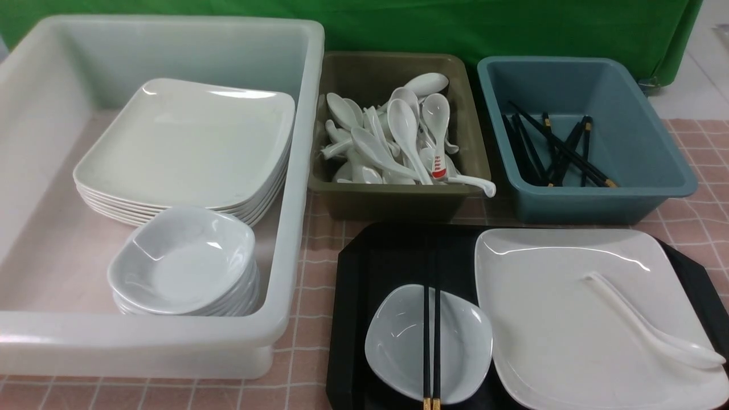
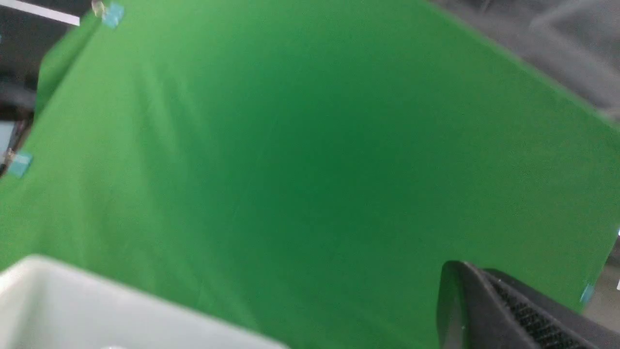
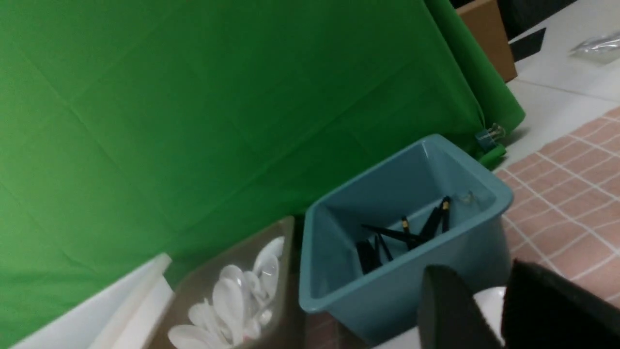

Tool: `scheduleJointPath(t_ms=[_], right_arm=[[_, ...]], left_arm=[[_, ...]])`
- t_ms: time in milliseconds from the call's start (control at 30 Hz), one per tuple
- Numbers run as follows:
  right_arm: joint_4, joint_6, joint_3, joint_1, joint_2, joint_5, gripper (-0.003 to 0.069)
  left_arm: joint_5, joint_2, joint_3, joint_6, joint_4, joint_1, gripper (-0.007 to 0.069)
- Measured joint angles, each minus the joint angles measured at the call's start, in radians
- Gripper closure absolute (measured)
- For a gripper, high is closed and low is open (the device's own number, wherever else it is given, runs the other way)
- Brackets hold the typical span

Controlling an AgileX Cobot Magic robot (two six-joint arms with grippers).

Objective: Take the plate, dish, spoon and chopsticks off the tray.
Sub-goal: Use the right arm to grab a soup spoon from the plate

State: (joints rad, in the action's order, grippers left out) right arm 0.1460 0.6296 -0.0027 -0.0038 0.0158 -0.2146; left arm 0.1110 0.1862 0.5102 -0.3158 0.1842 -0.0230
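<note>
On the tray, dish bears chopsticks, plate bears spoon; left gripper shut, empty; right gripper part open.

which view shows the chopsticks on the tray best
Front view: the chopsticks lie nearly whole across the dish on the tray. Left wrist view shows only green backdrop and a white bin corner; right wrist view shows other chopsticks, in the blue-grey bin, not these.

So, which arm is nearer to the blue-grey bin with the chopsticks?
Right. The blue-grey bin sits just beyond the right fingers in its wrist view; the left fingers face only the white tub and green backdrop, so that arm seems farther off.
</note>
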Motion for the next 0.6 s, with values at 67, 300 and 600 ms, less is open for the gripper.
scheduleJointPath(t_ms=[67, 300, 600], right_arm=[[-0.004, 0.036, 0.000, 0.004, 0.000, -0.047, 0.0423], [0.027, -0.054, -0.247, 0.148, 0.140, 0.422, 0.0620], [0.101, -0.298, -0.717, 0.460, 0.685, 1.119, 0.0629]], left_arm=[[0.222, 0.140, 0.125, 0.041, -0.009, 0.000, 0.0618], [0.791, 0.588, 0.325, 0.262, 0.034, 0.000, 0.0618], [0.776, 0.894, 0.387, 0.508, 0.188, -0.073, 0.0629]])
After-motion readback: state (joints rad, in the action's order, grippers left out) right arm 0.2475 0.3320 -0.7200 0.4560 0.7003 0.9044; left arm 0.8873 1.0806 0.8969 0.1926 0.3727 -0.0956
